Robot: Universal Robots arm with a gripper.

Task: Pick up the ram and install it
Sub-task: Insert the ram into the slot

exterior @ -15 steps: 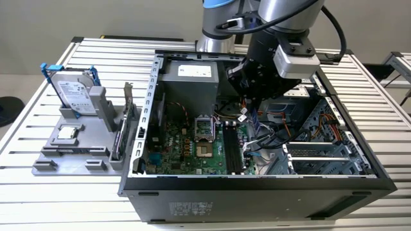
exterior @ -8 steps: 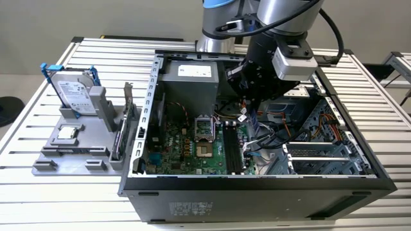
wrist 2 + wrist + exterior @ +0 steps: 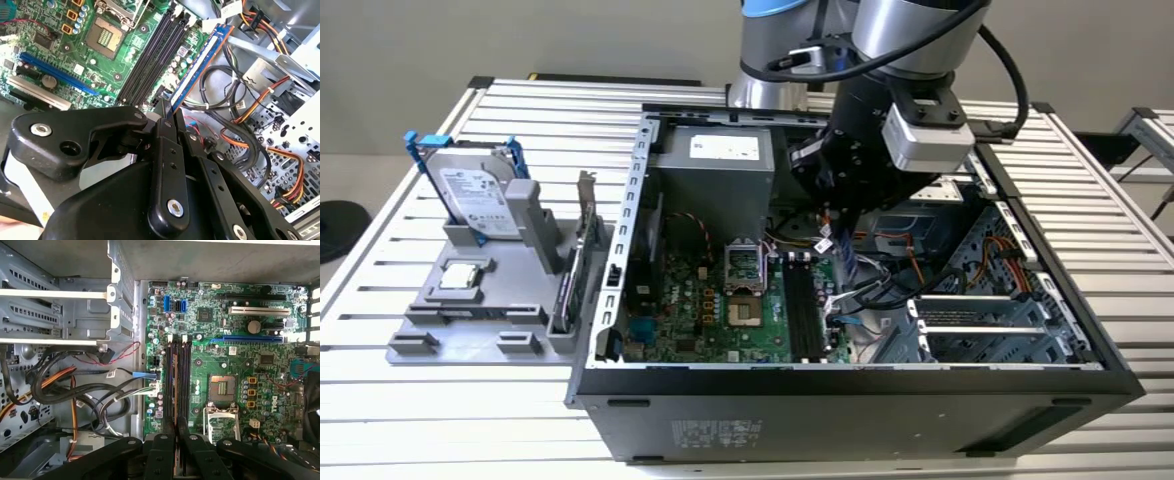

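A: What does the gripper (image 3: 167,109) have hold of?
B: The ram (image 3: 200,65). The jaws are closed onto one end of the stick, and the rest of it juts out ahead of the fingertips

A: Where is it, taken from the memory slots (image 3: 150,55)?
B: Inside the open computer case (image 3: 854,400), over the motherboard (image 3: 210,360). In the first wrist view the stick shows edge-on, right above the slots, with its long axis running along them. In the second wrist view it stands clear of the slots, towards the cables (image 3: 235,95) beside them, so I judge it not yet seated

A: Tilted?
B: Roughly parallel to the slots; finer than that I cannot tell
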